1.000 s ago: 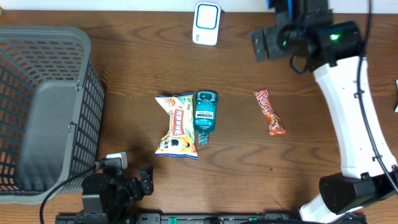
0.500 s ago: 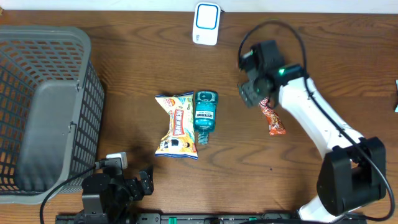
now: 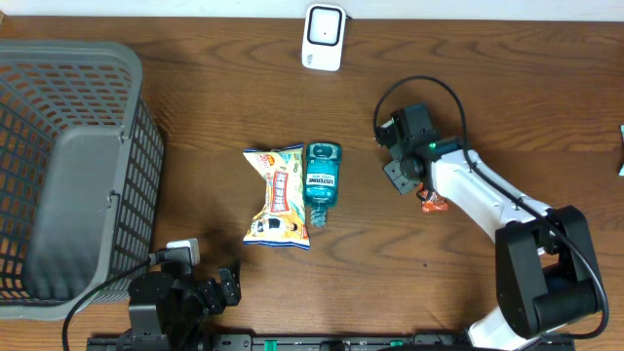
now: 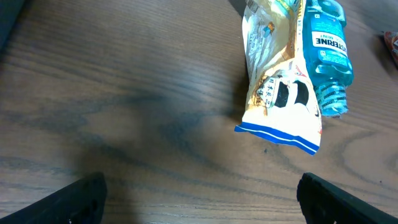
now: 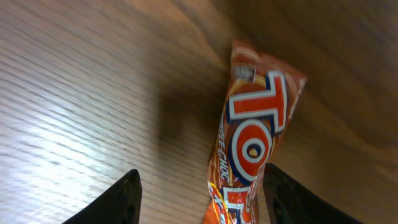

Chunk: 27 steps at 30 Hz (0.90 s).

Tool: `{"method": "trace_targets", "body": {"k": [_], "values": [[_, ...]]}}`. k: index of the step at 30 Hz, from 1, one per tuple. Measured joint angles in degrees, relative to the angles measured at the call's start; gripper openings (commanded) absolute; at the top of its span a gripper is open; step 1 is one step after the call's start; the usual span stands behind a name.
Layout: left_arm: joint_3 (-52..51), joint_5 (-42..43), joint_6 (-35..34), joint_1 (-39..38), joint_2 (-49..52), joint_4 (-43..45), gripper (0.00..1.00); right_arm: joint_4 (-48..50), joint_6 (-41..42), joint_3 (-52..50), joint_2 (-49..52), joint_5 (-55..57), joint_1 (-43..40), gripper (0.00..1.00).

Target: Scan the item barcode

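1. The right arm (image 3: 478, 190) has come from high above the table down onto the candy bar (image 5: 255, 143). The bar lies unmoved, right of the mouthwash bottle (image 3: 322, 175).
2. The right gripper (image 5: 204, 193) has narrowed to about half open. Its fingers straddle the bar with no grip yet.
3. The left gripper (image 4: 202, 199) is unchanged: wide open, empty, near the chip bag (image 4: 280, 81).
4. Judgement: pickup is under way; the scanner (image 3: 324, 36) at the far edge is not yet reached.
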Motion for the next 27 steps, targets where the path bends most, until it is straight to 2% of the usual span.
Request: {"method": "trace_targets", "body": {"k": [3, 6, 7, 8, 10, 13, 15, 16, 21, 25, 27], "values": [[0.0, 0.0, 0.0, 0.0, 0.0, 0.0, 0.98, 4.1, 0.7, -3.6, 0.0, 2.8, 0.0, 0.56], [0.0, 0.0, 0.0, 0.0, 0.0, 0.0, 0.98, 7.2, 2.1, -6.6, -0.3, 5.1, 0.0, 0.52], [0.0, 0.0, 0.0, 0.0, 0.0, 0.0, 0.98, 7.9, 2.5, -7.0, -0.5, 5.5, 0.0, 0.48], [0.0, 0.0, 0.0, 0.0, 0.0, 0.0, 0.98, 9.1, 3.1, -7.7, -0.5, 6.3, 0.0, 0.36], [0.0, 0.0, 0.0, 0.0, 0.0, 0.0, 0.98, 11.0, 4.0, -8.9, -0.6, 7.9, 0.0, 0.24], [0.0, 0.0, 0.0, 0.0, 0.0, 0.0, 0.98, 11.7, 5.8, -10.2, -0.7, 10.6, 0.0, 0.16], [0.0, 0.0, 0.0, 0.0, 0.0, 0.0, 0.98, 11.7, 6.3, -10.4, -0.7, 11.5, 0.0, 0.04], [0.0, 0.0, 0.0, 0.0, 0.0, 0.0, 0.98, 11.7, 6.7, -10.5, -0.7, 11.9, 0.0, 0.01], [0.0, 0.0, 0.0, 0.0, 0.0, 0.0, 0.98, 10.4, 11.7, -10.2, -0.7, 9.9, -0.1, 0.01], [0.0, 0.0, 0.0, 0.0, 0.0, 0.0, 0.98, 5.2, 13.5, -6.8, -1.0, -4.0, -1.4, 0.01], [0.0, 0.0, 0.0, 0.0, 0.0, 0.0, 0.98, 2.6, 13.6, -4.3, -1.0, -15.7, -2.2, 0.01]]}}
